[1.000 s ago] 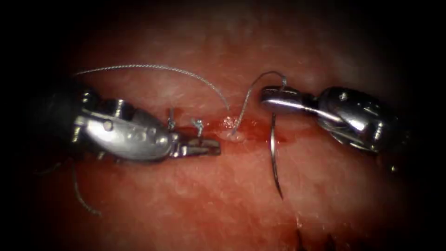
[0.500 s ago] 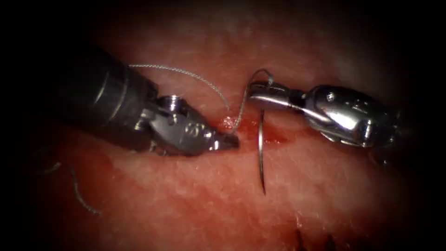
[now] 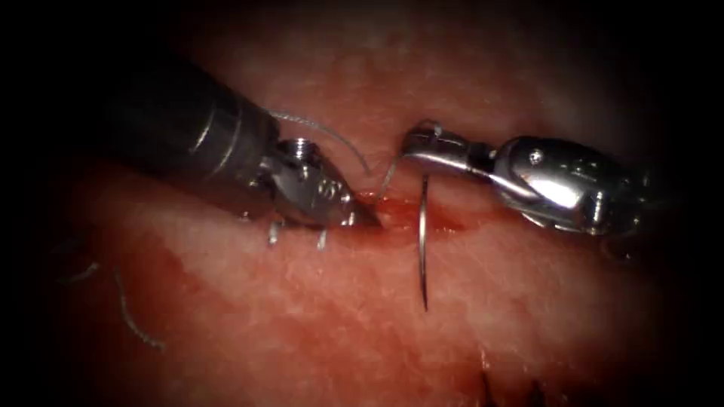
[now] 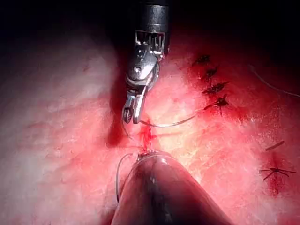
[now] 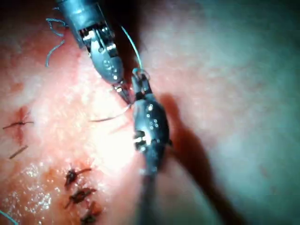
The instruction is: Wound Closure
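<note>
My right tool comes in from the right, jaws shut on the curved needle close to its thread end. The needle hangs free across the red cut, point toward the camera, not in the tissue. A short run of thread drops from the needle's end into the tissue at the cut. My left tool slants in from the upper left, jaws shut to a point, tip on the tissue where that thread goes in. I cannot tell whether it pinches thread. The left wrist view has the right tool; the right wrist view has the left tool.
A long strand of thread arcs over the left tool to the cut's far edge. Two short stitch ends stick up below the left tool. A loose thread piece lies at lower left. Dark finished stitches lie off to the near side of the cut.
The left tool swung up from lying along the cut, shut its jaws and brought its tip to the thread's entry. The right tool moved left with the needle, and the thread loop became smaller.
</note>
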You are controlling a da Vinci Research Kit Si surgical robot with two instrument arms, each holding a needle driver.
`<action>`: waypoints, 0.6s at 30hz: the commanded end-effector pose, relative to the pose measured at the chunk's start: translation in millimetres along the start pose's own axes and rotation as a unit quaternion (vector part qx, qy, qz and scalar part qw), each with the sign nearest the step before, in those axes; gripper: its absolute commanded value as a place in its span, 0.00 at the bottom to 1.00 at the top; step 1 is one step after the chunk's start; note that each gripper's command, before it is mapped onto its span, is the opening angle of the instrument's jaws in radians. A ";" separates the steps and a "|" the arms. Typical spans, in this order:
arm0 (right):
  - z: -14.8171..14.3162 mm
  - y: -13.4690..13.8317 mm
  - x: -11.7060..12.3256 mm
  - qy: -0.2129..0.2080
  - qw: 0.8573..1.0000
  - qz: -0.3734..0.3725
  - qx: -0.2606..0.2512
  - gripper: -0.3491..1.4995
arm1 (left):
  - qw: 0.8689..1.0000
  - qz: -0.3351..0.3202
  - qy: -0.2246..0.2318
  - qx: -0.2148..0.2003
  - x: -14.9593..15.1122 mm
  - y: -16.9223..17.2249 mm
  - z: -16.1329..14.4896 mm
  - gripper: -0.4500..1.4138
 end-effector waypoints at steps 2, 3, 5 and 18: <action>0.9 -0.5 -1.0 -0.001 1.000 -0.017 0.001 0.00 | 1.000 -0.013 -0.002 -0.003 -0.5 -0.4 1.2 0.00; 0.9 -0.5 -1.0 -0.001 1.000 -0.017 0.001 0.00 | 1.000 -0.013 -0.002 -0.003 -0.5 -0.4 1.2 0.00; 1.0 -0.6 -1.0 0.002 0.999 -0.034 0.000 0.00 | 0.999 -0.022 -0.033 0.007 -0.7 -1.8 1.5 0.00; 2.4 -0.4 -1.0 0.029 0.993 -0.112 -0.003 0.00 | 0.988 -0.026 -0.142 -0.063 -2.8 0.8 5.0 0.00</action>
